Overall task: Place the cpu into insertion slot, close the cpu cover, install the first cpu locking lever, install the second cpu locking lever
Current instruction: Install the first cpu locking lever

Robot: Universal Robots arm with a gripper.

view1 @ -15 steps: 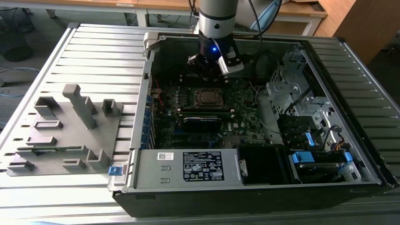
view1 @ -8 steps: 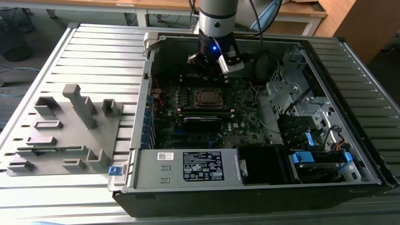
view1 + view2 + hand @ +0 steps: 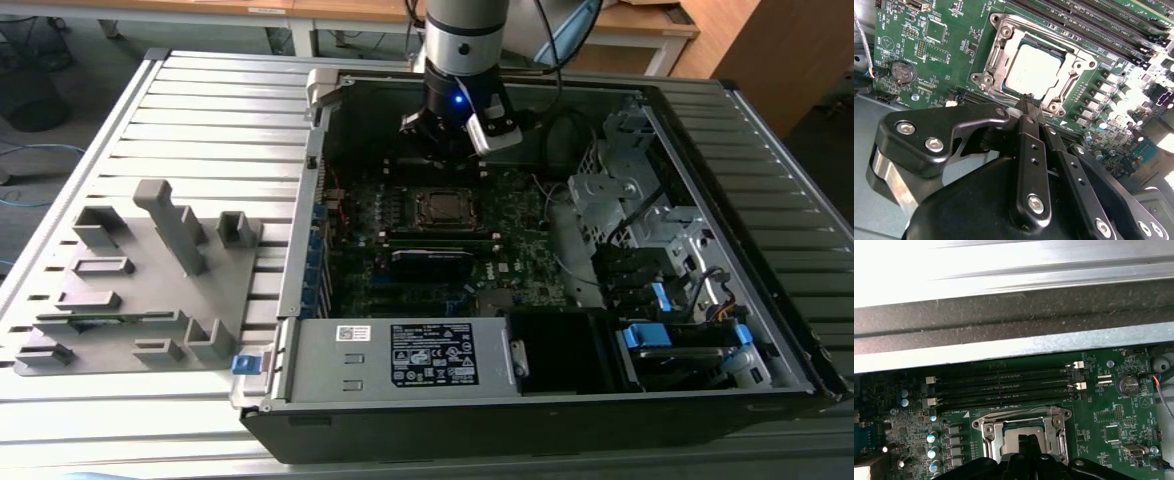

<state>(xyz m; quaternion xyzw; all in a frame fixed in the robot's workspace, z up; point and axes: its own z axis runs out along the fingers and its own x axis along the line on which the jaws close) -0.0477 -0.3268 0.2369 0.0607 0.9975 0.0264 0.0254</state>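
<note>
A robot arm reaches down into an open computer case lying on a slatted metal desk. Its gripper hovers just above the far edge of the insertion slot on the dark green motherboard, its two fingers pressed together with nothing between them. The cpu, a pale silver square, already sits in the slot, and the cpu cover, a thin metal frame, appears to lie down flat around it. Judging from this, the placing step looks done and the work now concerns the cover or a locking lever; which lever is latched cannot be told. Any move here would call for fine, careful contact beside the chip. In the first wrist view, long black memory slots run just beyond the socket, and a round coin battery sits off to one side. In the exterior view, cables and a drive cage crowd the exterior view's right of the case, and a grey parts fixture lies on the desk at the exterior view's left.
</note>
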